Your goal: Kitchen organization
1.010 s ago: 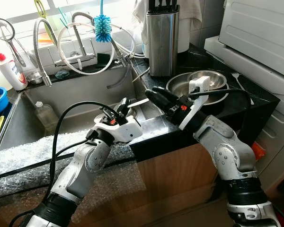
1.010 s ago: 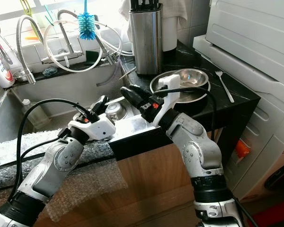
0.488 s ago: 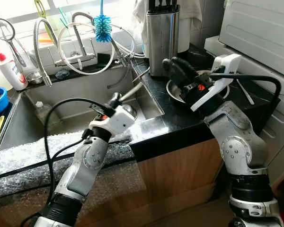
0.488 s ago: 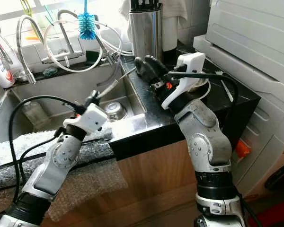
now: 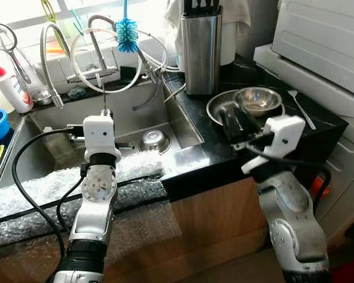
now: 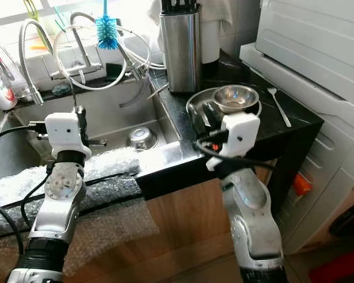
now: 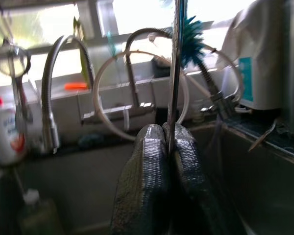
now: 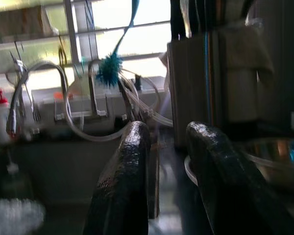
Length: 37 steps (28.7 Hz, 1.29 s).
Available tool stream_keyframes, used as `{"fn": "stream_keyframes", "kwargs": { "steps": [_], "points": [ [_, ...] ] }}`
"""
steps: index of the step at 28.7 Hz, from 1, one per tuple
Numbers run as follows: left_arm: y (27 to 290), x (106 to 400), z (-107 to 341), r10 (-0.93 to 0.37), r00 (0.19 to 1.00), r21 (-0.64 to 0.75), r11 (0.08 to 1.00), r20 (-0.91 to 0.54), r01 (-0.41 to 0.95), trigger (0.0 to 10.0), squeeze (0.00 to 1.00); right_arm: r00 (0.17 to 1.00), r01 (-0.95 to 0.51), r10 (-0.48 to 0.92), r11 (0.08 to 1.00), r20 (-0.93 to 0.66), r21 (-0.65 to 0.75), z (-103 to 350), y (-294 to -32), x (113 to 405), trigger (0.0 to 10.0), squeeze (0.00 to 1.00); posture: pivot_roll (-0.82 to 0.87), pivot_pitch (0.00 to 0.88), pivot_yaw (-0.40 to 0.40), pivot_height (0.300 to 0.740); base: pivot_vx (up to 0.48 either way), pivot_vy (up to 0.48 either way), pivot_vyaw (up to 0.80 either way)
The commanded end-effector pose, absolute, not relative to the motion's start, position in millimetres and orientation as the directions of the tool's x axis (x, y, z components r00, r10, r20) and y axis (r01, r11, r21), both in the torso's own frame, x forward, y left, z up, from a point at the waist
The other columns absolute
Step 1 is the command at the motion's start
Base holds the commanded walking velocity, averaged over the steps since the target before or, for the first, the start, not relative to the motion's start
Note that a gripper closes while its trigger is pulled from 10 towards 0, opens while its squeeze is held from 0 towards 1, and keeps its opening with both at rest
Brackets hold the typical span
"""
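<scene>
My left gripper (image 7: pixel 167 134) is shut on a thin metal utensil (image 7: pixel 175 73) and holds it upright. The utensil (image 5: pixel 104 97) stands above the steel sink (image 5: pixel 106 118), near its front edge. My right gripper (image 5: pixel 232 115) hovers over the black counter (image 5: pixel 224 156), open with nothing between its fingers (image 8: pixel 132 161). It points toward the back wall beside a wide steel pan (image 5: pixel 221 105) that holds a steel bowl (image 5: pixel 256 99). A steel knife block (image 5: pixel 202 50) stands behind the pan. A fork (image 5: pixel 298 106) lies on the counter to the right.
A small steel bowl (image 5: pixel 153 140) sits in the sink. Bubble wrap (image 5: pixel 47 188) covers the counter's front edge on the left. Taps, hoses and a blue brush (image 5: pixel 127 34) crowd the back. A soap bottle (image 5: pixel 9 88) stands far left, and a white appliance (image 5: pixel 324 41) stands on the right.
My left arm has swung left and turned the utensil from slanted to upright. My right arm has left the sink's corner and now sits by the pan.
</scene>
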State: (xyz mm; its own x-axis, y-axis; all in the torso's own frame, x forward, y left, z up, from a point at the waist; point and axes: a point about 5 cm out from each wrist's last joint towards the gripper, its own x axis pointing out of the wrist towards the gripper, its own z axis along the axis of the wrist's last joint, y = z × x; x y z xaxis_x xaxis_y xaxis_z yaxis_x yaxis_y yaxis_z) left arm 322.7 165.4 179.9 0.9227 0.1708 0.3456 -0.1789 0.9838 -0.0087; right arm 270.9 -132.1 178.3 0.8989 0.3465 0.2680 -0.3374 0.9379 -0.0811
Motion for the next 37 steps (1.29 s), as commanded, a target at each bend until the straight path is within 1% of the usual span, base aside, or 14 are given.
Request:
{"fn": "stream_keyframes", "kwargs": {
  "steps": [1,2,5,7,10,13,15,16,21,29,30,31,32,37],
  "points": [
    [169,325,178,0.188,0.926,-0.050,0.982,0.329,-0.181,10.0,0.00,0.894,-0.334,0.357,0.934,0.269,-0.129,175,-127,269,10.0,0.00,-0.13,0.000,0.128,0.740,0.000,0.000,0.00],
    [169,325,178,0.188,0.926,-0.050,0.982,0.329,-0.181,10.0,0.00,0.894,-0.334,0.357,0.934,0.269,-0.129,175,-127,269,10.0,0.00,-0.13,0.000,0.128,0.740,0.000,0.000,0.00],
    [168,334,169,0.194,0.940,-0.169,0.974,0.279,-0.151,10.0,0.00,0.924,-0.278,0.302,0.952,0.235,-0.132,153,-134,258,10.0,0.00,-0.14,0.000,0.137,0.740,0.000,0.000,0.00],
    [166,340,167,0.198,0.945,-0.212,0.967,0.261,-0.145,10.0,0.00,0.924,-0.275,0.308,0.947,0.229,-0.164,147,-133,252,10.0,0.00,-0.14,0.000,0.140,0.740,0.000,0.000,0.00],
    [165,343,167,0.202,0.946,-0.230,0.962,0.253,-0.144,10.0,0.00,0.922,-0.280,0.318,0.942,0.222,-0.187,144,-133,250,10.0,0.00,-0.15,0.000,0.145,0.740,0.000,0.000,0.00],
    [162,355,174,0.203,0.947,-0.279,0.951,0.251,-0.130,10.0,0.00,0.927,-0.269,0.309,0.943,0.213,-0.198,138,-134,244,10.0,0.00,-0.15,0.000,0.147,0.740,0.000,0.000,0.00],
    [157,376,191,0.168,0.957,-0.318,0.944,0.237,-0.087,10.0,0.00,0.932,-0.256,0.303,0.940,0.200,-0.226,130,-137,236,10.0,0.00,-0.16,0.000,0.155,0.740,0.000,0.000,0.00],
    [153,384,194,0.134,0.967,-0.292,0.954,0.218,-0.067,10.0,0.00,0.937,-0.246,0.292,0.941,0.192,-0.232,125,-140,233,10.0,0.00,-0.16,0.000,0.162,0.740,0.000,0.000,0.00],
    [146,396,189,0.076,0.986,-0.236,0.971,0.148,-0.040,10.0,0.00,0.954,-0.206,0.250,0.947,0.164,-0.247,112,-147,225,10.0,0.00,-0.18,0.000,0.181,0.740,0.000,0.000,0.00],
    [137,401,166,0.018,1.000,-0.169,0.985,-0.014,-0.020,10.0,0.00,0.958,-0.187,0.232,0.952,0.170,-0.243,108,-145,221,10.0,0.00,-0.20,0.000,0.205,0.740,0.000,0.000,0.00],
    [136,401,164,0.006,1.000,-0.166,0.986,-0.024,-0.010,10.0,0.03,0.958,-0.186,0.231,0.952,0.172,-0.244,108,-145,221,10.0,0.00,-0.20,0.000,0.207,0.740,0.000,0.000,0.00],
    [135,401,162,-0.002,1.000,-0.161,0.987,-0.029,-0.003,10.0,0.55,0.958,-0.184,0.229,0.952,0.175,-0.244,108,-145,221,10.0,0.00,-0.20,0.000,0.208,0.740,0.000,0.000,0.00],
    [133,401,161,-0.010,0.999,-0.166,0.986,-0.035,0.004,10.0,1.00,0.958,-0.179,0.225,0.954,0.179,-0.243,109,-144,220,10.0,0.00,-0.21,0.000,0.211,0.740,0.000,0.000,0.00],
    [131,401,159,-0.013,0.999,-0.170,0.985,-0.037,0.006,10.0,1.00,0.958,-0.169,0.217,0.955,0.188,-0.243,110,-145,222,10.0,0.00,-0.21,0.000,0.211,0.740,0.000,0.000,0.00]
  ]
}}
